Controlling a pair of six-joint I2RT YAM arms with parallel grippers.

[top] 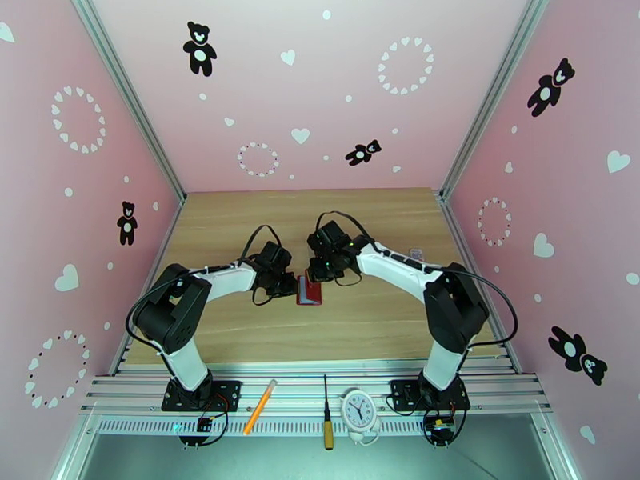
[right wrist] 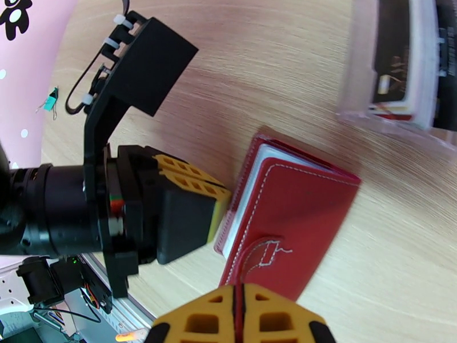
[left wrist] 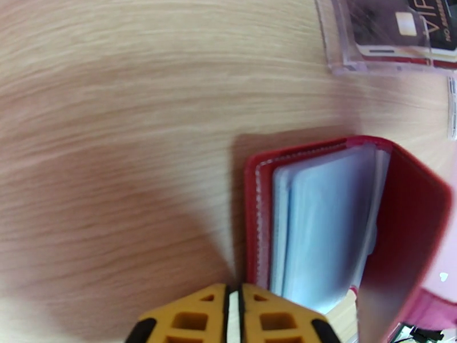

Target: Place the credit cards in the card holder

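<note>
Step in hand, by my reading: opening the wallet (right wrist: 291, 218), which stands ajar on the table (top: 376, 322). Left end effector (right wrist: 220, 204) is clenched at its cover edge and right end effector (right wrist: 239, 304) is clenched at the snap tab; whether either actually grips, I cannot tell. Cards (right wrist: 394, 58) wait in the stand (right wrist: 354, 81). Next you must spread the covers to expose a pocket.

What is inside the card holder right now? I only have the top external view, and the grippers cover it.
Observer: Left wrist view: the card holder is open, its clear pockets fanned and apparently empty.
Operator: Who holds it?
Observer: The left gripper is shut on one cover's edge, the right gripper on the snap-tab cover.
Operator: And the cards?
Observer: A dark VIP card stands in the clear stand nearby.
</note>
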